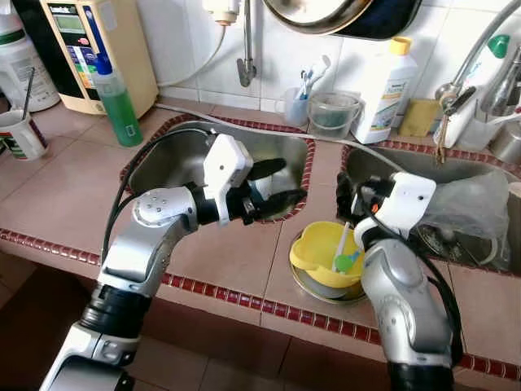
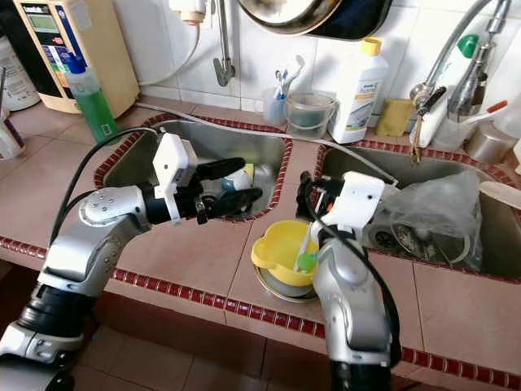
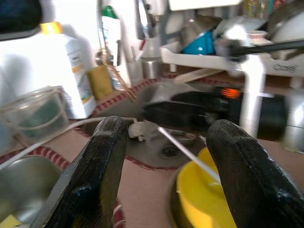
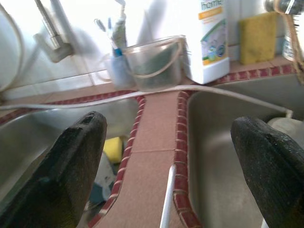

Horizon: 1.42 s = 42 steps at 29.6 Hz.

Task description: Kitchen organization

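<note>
While both arms reach out over the tiled worktop (image 1: 65, 195), neither holds anything. The left end effector (image 1: 273, 186) hangs over the right edge of the left sink (image 1: 175, 155) with its two black fingers spread apart and nothing between them. The right end effector (image 2: 308, 189) sits above the strip of tile between the two sinks, its fingers wide apart in the right wrist view and likewise empty.

Just in front of the right end effector, on the worktop, stands a yellow bowl (image 1: 321, 252) nested in a metal bowl (image 1: 313, 287), with a white-handled utensil (image 1: 341, 248) leaning in it. The left sink holds a yellow sponge (image 4: 113, 149) and some small items; the right sink (image 1: 480, 252) holds a crumpled clear plastic bag (image 1: 468, 208) over dishes.

As a judgement, the tidying looks barely begun: the bowls, the bag and the sink clutter all wait to be sorted, and no item is in hand yet.

A white bottle (image 4: 216, 33) at the back wall reads "home" on its label; the rest of the print is too small. The beige appliance (image 1: 98, 49) at far left carries labels that cannot be read.
</note>
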Tool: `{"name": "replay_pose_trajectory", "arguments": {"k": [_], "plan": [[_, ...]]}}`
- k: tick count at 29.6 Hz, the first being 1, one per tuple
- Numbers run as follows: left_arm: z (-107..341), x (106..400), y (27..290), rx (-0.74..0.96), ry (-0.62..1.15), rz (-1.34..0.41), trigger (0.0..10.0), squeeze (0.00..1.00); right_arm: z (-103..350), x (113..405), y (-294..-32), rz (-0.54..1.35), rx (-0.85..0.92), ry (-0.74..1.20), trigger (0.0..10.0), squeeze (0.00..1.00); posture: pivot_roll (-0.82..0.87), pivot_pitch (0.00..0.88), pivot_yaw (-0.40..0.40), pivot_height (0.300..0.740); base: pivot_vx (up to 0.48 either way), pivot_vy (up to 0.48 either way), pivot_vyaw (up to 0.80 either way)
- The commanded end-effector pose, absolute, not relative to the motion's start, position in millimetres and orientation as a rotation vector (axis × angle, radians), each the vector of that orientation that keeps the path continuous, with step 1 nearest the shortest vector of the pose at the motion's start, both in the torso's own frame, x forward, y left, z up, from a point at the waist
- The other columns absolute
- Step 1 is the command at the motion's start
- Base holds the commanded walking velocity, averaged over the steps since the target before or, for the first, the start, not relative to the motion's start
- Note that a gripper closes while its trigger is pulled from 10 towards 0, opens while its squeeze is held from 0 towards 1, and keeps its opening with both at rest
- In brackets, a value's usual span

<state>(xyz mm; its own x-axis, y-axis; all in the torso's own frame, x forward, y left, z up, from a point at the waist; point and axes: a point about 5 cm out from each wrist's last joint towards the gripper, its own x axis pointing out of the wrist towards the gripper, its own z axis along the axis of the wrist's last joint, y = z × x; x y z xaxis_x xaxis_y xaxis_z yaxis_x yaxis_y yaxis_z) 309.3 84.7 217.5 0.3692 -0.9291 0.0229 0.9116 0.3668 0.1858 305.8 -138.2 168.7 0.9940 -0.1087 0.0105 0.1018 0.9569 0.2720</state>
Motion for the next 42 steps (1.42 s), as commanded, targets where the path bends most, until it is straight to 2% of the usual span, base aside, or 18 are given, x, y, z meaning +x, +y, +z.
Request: {"name": "replay_pose_trajectory", "arguments": {"k": [1,7,15,25,34,35,37,38,39,40,41,42], "plan": [[222.2,304.6,83.2,0.167,-0.128,-1.207,10.0,0.00,166.9,310.0,-137.4,-0.130,0.300,0.005,10.0,0.00,0.01,0.000,0.011,0.740,0.000,0.000,0.00],[231.5,298.6,82.2,0.143,-0.108,-1.205,10.0,0.00,174.4,316.4,-128.4,-0.138,0.368,0.032,10.0,0.00,0.02,0.001,0.006,0.740,0.000,0.000,0.00],[239.3,291.2,79.9,0.108,-0.099,-1.180,10.0,0.00,178.8,310.3,-114.7,-0.134,0.442,0.108,10.0,0.00,0.02,0.012,-0.004,0.740,0.000,0.000,0.00],[244.4,280.8,76.6,0.115,-0.099,-1.211,10.0,0.00,176.3,304.1,-113.3,-0.161,0.479,0.171,10.0,0.00,0.02,0.020,-0.008,0.740,0.000,0.000,0.00],[231.5,274.5,80.3,0.170,-0.043,-1.239,10.0,0.00,169.8,297.7,-111.1,-0.157,0.527,0.236,10.0,0.00,0.02,0.026,-0.009,0.740,0.000,0.000,0.00],[231.2,273.6,79.7,0.169,-0.039,-1.244,10.0,0.00,168.9,297.3,-110.2,-0.152,0.541,0.246,9.5,0.00,0.02,0.026,-0.009,0.740,0.000,0.000,0.00],[231.1,273.1,79.4,0.169,-0.035,-1.247,10.0,0.00,168.4,297.1,-109.1,-0.145,0.555,0.254,9.3,0.00,0.02,0.026,-0.009,0.740,0.000,0.000,0.00],[231.2,272.8,79.3,0.171,-0.034,-1.249,10.0,0.00,168.2,296.8,-107.8,-0.136,0.569,0.262,8.9,0.00,0.02,0.026,-0.009,0.740,0.000,0.000,0.00],[231.0,272.1,79.3,0.181,-0.031,-1.255,10.0,0.00,168.5,296.0,-105.2,-0.115,0.587,0.277,8.0,0.00,0.02,0.025,-0.009,0.740,0.000,0.000,0.00],[230.8,271.5,79.3,0.184,-0.028,-1.260,10.0,0.00,168.9,295.8,-104.3,-0.110,0.595,0.280,7.7,0.00,0.02,0.025,-0.009,0.740,0.000,0.000,0.00],[230.6,271.1,79.4,0.186,-0.026,-1.264,10.0,0.00,169.2,295.7,-104.0,-0.107,0.600,0.282,4.2,0.00,0.02,0.025,-0.009,0.740,0.000,0.000,0.00],[230.2,270.3,79.6,0.189,-0.023,-1.268,10.0,0.00,169.5,295.5,-104.0,-0.110,0.600,0.282,1.6,0.00,0.02,0.025,-0.009,0.740,0.000,0.000,0.00]]}}
